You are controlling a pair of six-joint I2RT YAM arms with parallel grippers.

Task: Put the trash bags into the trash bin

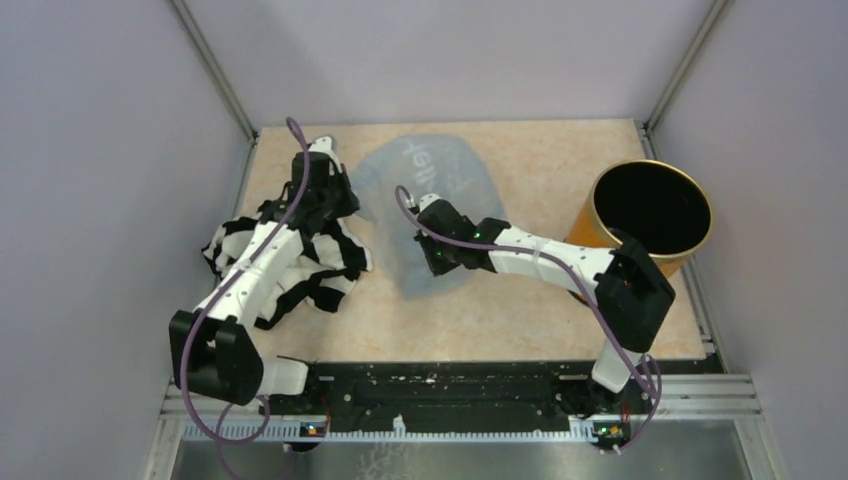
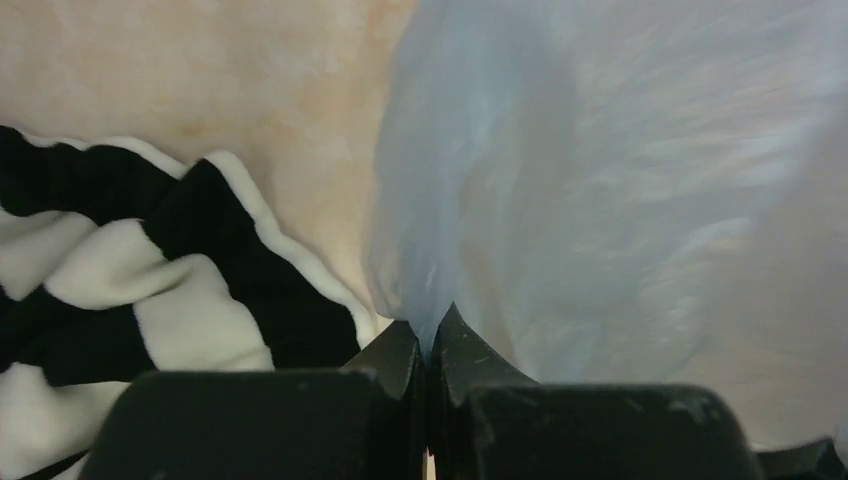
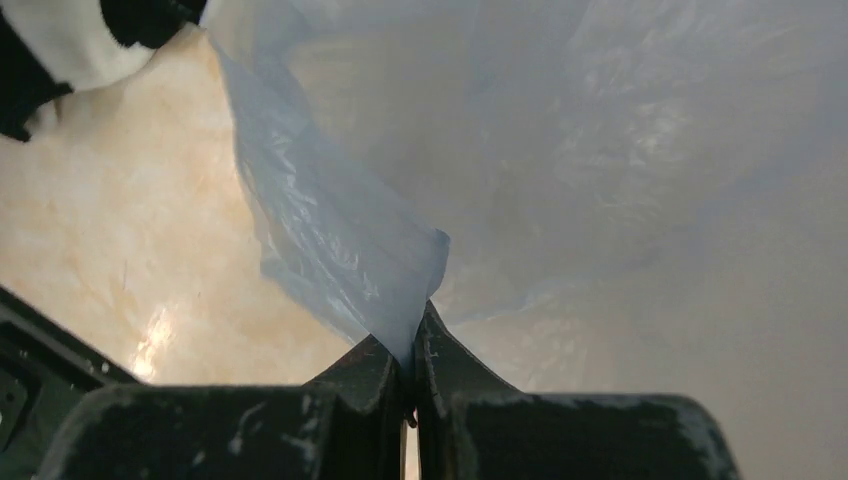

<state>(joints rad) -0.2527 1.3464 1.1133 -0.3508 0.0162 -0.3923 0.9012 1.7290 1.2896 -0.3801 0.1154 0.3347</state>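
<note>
From above: a pale-blue trash bag [image 1: 425, 170], thin and see-through, with faint print on it, spread mostly flat at the far middle of the table [image 1: 520, 310]. Pinched at two places: at its left edge by the left gripper [image 1: 348, 205], at its near part by the right gripper [image 1: 437, 262]. Probably held so because too wide and too limp for one arm alone. At the far right the trash bin [image 1: 582, 228], upright, mouth facing up, well apart from the bag; orange wall, gold rim, black inside. No part of the bag in it yet. Under the left arm a striped cloth [image 1: 330, 270], black and white, in a heap just beside the bag's left edge.

Left wrist view: left gripper [image 2: 430, 335] pressed together, with a small tuck of the trash bag [image 2: 600, 180] caught between the tips. Film rising from there like a soft cone, milky, finely wrinkled. At the left the striped cloth [image 2: 120, 270], thick and soft, near the fingers but seemingly not between them.

Right wrist view: right gripper [image 3: 412, 335] also closed tight on a fold of the trash bag [image 3: 340, 250]. Sharp crease, shiny and crinkly, running up to the left. Below it the table [image 3: 100, 230], beige, marbled, slightly glossy. A corner of the striped cloth [image 3: 60, 50] at top left, apart.

Judged from this: grasp done, lifting under way, carrying to the bin yet to come. Some bunching likely needed, the bag looking wider than the mouth.
</note>
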